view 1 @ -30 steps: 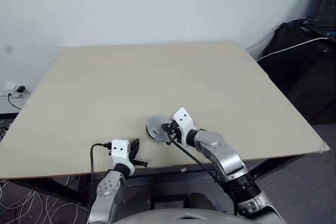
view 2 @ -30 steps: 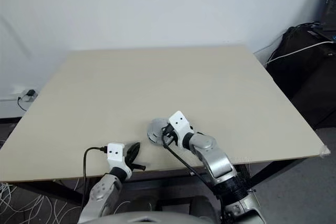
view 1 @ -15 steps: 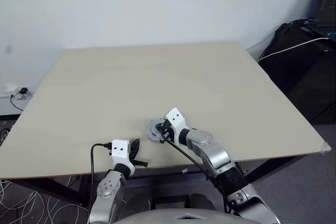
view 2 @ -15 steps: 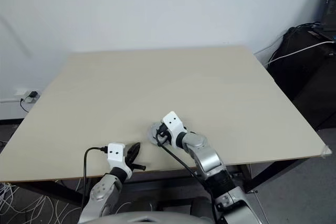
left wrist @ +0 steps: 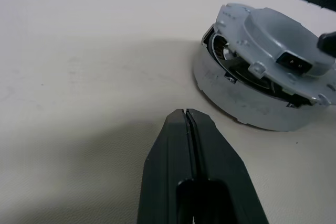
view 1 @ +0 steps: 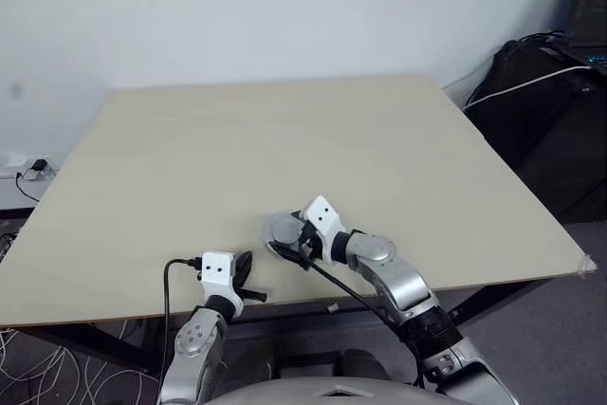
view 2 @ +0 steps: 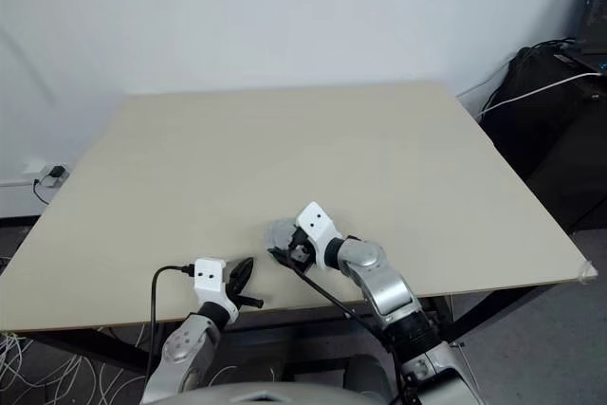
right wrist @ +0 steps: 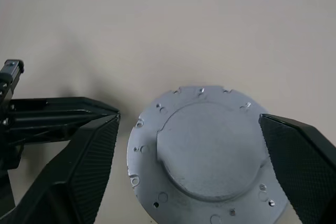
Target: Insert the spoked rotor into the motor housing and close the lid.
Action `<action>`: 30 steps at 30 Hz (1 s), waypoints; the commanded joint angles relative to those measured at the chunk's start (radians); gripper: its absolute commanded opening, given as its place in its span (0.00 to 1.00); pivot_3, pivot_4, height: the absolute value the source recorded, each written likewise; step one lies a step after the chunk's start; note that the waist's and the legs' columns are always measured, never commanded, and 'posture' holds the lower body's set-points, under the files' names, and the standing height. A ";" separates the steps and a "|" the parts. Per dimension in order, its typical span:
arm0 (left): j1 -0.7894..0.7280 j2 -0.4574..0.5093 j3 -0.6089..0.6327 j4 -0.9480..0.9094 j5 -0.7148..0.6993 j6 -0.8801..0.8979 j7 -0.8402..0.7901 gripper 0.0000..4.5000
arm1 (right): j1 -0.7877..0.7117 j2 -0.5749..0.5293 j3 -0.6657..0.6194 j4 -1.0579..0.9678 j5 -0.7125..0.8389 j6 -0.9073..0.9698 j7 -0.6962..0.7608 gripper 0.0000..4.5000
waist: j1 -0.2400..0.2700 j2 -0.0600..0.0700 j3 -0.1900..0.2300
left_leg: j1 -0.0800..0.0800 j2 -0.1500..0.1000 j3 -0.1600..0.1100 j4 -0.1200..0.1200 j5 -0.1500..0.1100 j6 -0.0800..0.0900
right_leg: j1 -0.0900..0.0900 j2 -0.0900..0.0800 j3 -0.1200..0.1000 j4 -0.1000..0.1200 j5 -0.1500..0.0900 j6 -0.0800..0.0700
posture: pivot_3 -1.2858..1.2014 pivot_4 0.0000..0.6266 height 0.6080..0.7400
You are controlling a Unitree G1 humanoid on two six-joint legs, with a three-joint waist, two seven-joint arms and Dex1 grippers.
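Note:
The silver-grey lid (right wrist: pixel 207 158) lies slightly tilted on the round grey motor housing (left wrist: pixel 236 98), near the table's front edge (view 1: pixel 282 229). A gap under the lid's rim shows dark and shiny parts inside. The spoked rotor is mostly hidden from me. My right gripper (right wrist: pixel 189 121) is open, one black finger on each side of the lid, touching nothing (view 1: pixel 294 242). My left gripper (left wrist: pixel 186 114) is shut and empty, resting low on the table a short way to the left of the housing (view 1: pixel 245 270).
The beige table (view 1: pixel 285 139) stretches far ahead. Its front edge runs just behind both grippers. Black bags (view 1: pixel 550 111) and a laptop (view 1: pixel 593 7) stand off the table's right side. Cables (view 1: pixel 28 367) lie on the floor at the left.
My right gripper has opened and let go of the lid, which now rests lower on the housing. The right wrist has turned a little. The left gripper has stayed still.

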 commanded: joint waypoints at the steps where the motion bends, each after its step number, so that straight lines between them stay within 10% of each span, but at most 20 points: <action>1: -0.008 0.000 0.001 -0.021 0.000 -0.017 -0.001 0.01 | -0.048 0.007 0.005 0.028 -0.008 -0.033 0.015 0.99 | 0.000 0.000 0.000 | 0.000 0.000 0.000 0.000 0.000 0.000 | 0.000 0.000 0.000 0.000 0.000 0.000 | 0.52 0.00 1.00; 15: 0.006 -0.003 0.001 -0.053 0.002 -0.011 0.015 0.01 | -0.141 0.037 -0.015 0.233 -0.025 -0.078 0.005 0.99 | -0.001 0.000 0.000 | 0.000 0.000 0.000 -0.001 0.000 0.000 | 0.000 0.000 0.000 0.000 0.001 -0.002 | 0.52 0.00 1.00; 20: 0.008 -0.004 -0.001 -0.061 0.001 -0.006 0.019 0.01 | -0.117 0.030 -0.018 0.214 -0.018 -0.068 0.008 0.72 | -0.001 0.000 0.000 | 0.000 0.000 0.000 -0.001 0.000 0.000 | 0.000 0.000 0.000 0.000 0.001 -0.002 | 0.52 0.00 1.00; 30: 0.008 -0.002 -0.004 -0.073 -0.001 0.009 0.016 0.01 | -0.068 0.072 -0.073 0.126 0.024 0.026 -0.053 0.71 | 0.001 0.000 0.000 | 0.000 0.000 0.000 -0.001 0.000 0.000 | -0.001 0.000 0.000 0.000 0.000 -0.002 | 0.52 0.00 1.00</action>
